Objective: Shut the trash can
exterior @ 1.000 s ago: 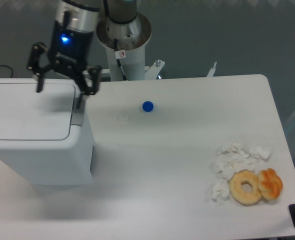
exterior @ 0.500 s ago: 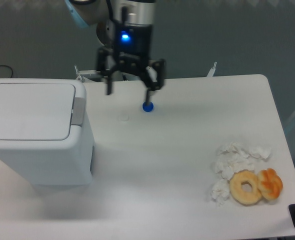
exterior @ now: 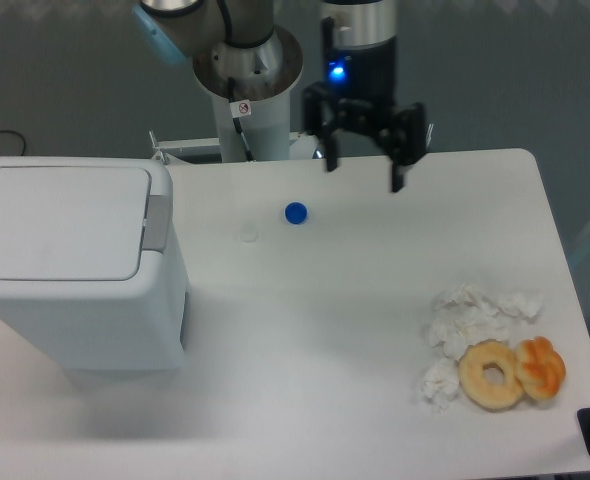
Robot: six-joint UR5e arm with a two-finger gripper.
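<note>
The trash can (exterior: 70,265) is a large white boxy bin at the left of the table. Its flat lid lies down flush on top, with a grey latch strip (exterior: 156,221) along its right edge. My gripper (exterior: 364,173) hangs over the back middle of the table, far to the right of the can. Its two dark fingers are spread wide apart and hold nothing.
A small blue cap (exterior: 295,212) lies on the table (exterior: 325,330) left of the gripper, with a faint clear disc (exterior: 248,235) beside it. Crumpled white tissues (exterior: 470,320), a bagel (exterior: 492,374) and an orange pastry (exterior: 540,366) sit at the front right. The arm's base (exterior: 247,85) stands at the back.
The gripper has swung from above the trash can's right edge across the back of the table to the right. The can's lid stays down throughout.
</note>
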